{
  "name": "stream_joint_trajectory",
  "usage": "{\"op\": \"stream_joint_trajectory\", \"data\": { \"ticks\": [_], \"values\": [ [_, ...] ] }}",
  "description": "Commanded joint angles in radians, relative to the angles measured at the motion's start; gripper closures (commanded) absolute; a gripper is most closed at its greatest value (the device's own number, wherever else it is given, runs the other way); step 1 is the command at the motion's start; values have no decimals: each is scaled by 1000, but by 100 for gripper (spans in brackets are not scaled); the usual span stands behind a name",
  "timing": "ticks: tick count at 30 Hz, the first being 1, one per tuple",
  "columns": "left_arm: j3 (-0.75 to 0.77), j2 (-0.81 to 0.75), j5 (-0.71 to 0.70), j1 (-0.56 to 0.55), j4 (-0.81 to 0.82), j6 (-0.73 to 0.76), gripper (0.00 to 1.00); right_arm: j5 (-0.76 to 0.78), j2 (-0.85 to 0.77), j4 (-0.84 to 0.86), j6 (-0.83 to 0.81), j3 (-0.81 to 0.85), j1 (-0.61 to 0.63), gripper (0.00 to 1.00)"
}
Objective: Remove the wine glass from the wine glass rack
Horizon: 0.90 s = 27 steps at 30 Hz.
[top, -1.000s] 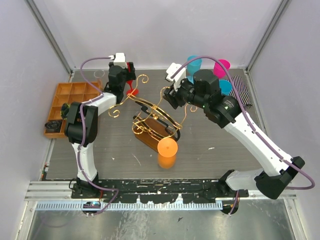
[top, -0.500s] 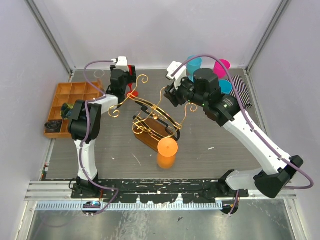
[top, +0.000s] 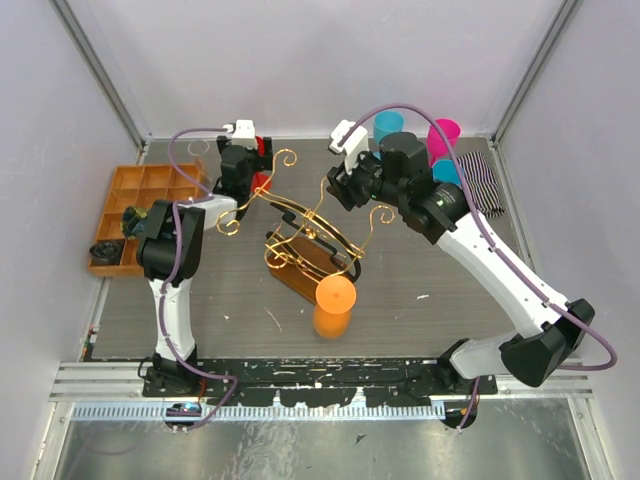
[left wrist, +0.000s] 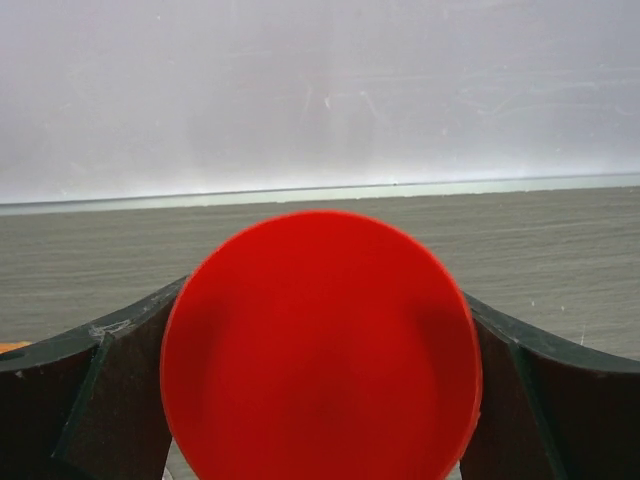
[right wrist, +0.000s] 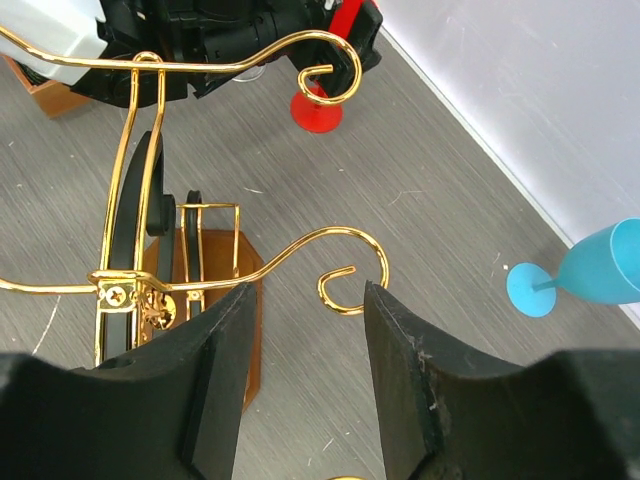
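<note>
The gold wire wine glass rack (top: 310, 215) stands mid-table on its dark brown base (right wrist: 226, 256). An orange wine glass (top: 335, 295) hangs upside down from its near arm. A red wine glass (top: 262, 181) is off the rack at the back left, its foot (right wrist: 320, 112) on the table. My left gripper (top: 258, 165) is open, its fingers spread either side of the red glass (left wrist: 320, 350); any contact is hidden. My right gripper (top: 335, 190) hovers open over the rack's right scroll arm, whose curled end lies between the jaws (right wrist: 305, 300).
An orange compartment tray (top: 140, 200) sits at the far left. Blue (top: 388, 125) and pink (top: 443, 132) wine glasses stand at the back right beside a striped cloth (top: 485, 185). One blue glass (right wrist: 600, 270) shows in the right wrist view.
The left jaws have spread wider around the red glass. The right arm has shifted slightly left and back over the rack, and its jaws have narrowed a little.
</note>
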Motion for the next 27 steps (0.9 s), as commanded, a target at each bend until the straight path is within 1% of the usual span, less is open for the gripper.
{"op": "stream_joint_trajectory", "data": {
  "ticks": [1, 10, 17, 21, 27],
  "values": [
    [-35, -22, -21, -2, 63, 1, 2, -28, 5, 52, 22, 45, -5, 47],
    [-57, -65, -3, -3, 72, -22, 2, -37, 3, 51, 28, 46, -10, 44],
    [-22, -91, 30, -2, 29, -10, 2, -47, 17, 51, 37, 59, -12, 43],
    [-4, -104, 100, 16, 4, -31, 2, -51, 24, 50, 39, 66, -14, 43],
    [-5, -139, 288, 99, -61, -147, 2, -60, 28, 49, 40, 66, -22, 43]
  ]
}}
